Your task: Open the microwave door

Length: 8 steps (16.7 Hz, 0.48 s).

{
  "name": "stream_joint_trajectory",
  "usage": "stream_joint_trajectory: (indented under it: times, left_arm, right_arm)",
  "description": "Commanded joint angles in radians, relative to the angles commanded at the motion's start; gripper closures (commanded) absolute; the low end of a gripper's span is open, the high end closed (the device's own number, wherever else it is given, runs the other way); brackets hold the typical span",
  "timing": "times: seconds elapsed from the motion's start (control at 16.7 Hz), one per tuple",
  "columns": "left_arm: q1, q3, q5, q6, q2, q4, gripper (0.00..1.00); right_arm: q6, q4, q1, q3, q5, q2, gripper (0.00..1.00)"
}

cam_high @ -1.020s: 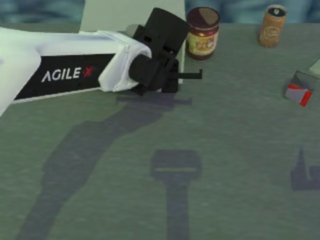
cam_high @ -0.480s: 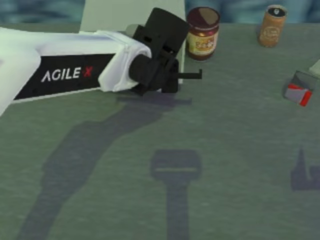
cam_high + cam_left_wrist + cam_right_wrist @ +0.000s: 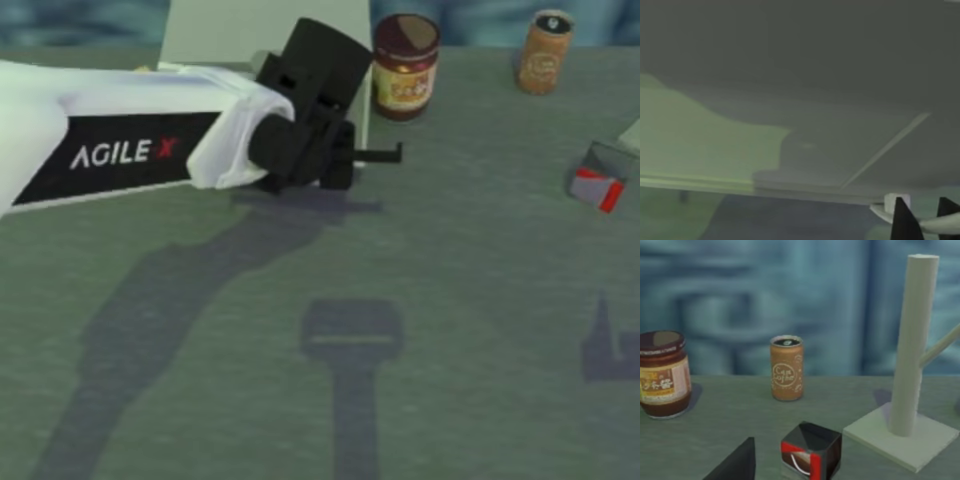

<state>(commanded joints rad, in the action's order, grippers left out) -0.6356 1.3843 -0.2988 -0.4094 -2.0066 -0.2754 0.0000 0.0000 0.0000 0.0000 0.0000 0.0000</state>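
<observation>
The left gripper sits at the microwave by the tabletop's far edge. A jar stands just beside it.

The left arm has a smooth white shell carrying a black side panel printed with "AGILE X" in white letters, the X in red. Its shell flares into a white collar that meets a black cylindrical wrist, a boxy black housing and the black left hand, from which a thin black finger projects. In the left wrist view the fingertips appear as dark pointed wedges.
</observation>
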Motion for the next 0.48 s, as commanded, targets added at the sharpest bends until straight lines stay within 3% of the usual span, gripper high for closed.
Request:
stream_joint_trajectory:
  times: [0.48]
  left_arm:
    - [0.004, -0.021, 0.008, 0.015, 0.006, 0.005, 1.0]
  right_arm:
    - [0.0, 0.0, 0.0, 0.0, 0.0, 0.0, 0.0]
